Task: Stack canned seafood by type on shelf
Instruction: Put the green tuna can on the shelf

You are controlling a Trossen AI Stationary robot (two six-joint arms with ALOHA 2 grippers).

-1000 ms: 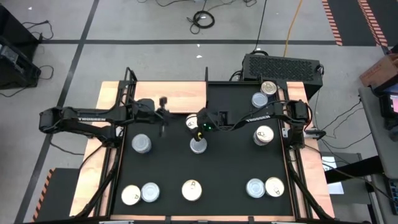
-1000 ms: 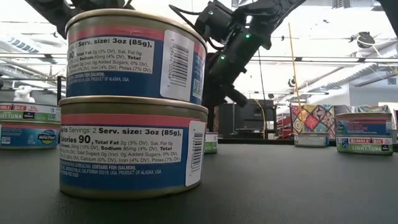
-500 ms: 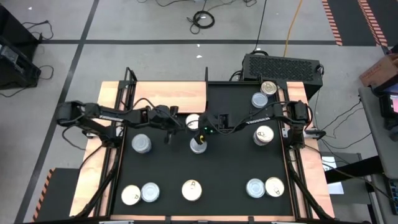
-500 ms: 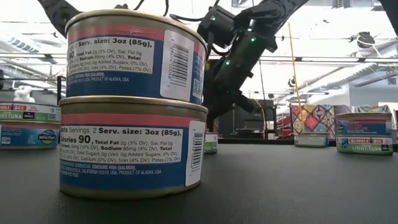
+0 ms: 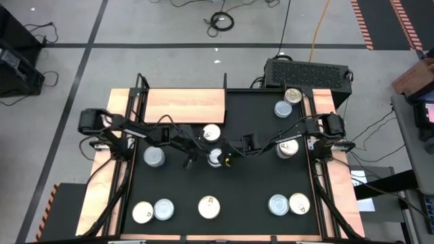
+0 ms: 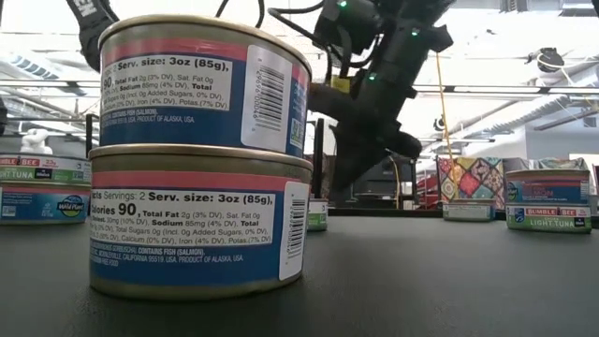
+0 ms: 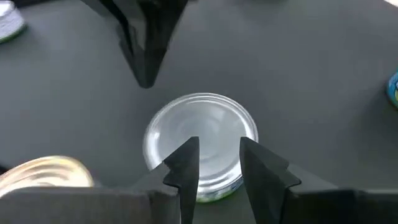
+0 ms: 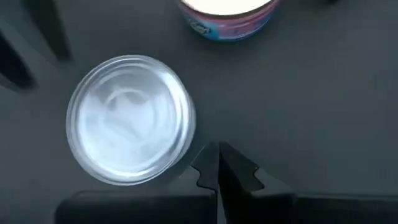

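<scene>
Black matting fills mid-frame, where a silver can (image 5: 215, 157) sits between two grippers, the left gripper (image 5: 192, 160) just left of it with fingers slightly parted, the right gripper (image 5: 230, 160) just right, pinched together empty.

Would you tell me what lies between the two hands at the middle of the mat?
In the high view, one silvery can stands between the left hand and the right hand.

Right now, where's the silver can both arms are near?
High view: the silver can sits mid-mat, just below a white-topped can, with the left end effector on its left and the right end effector on its right.
</scene>
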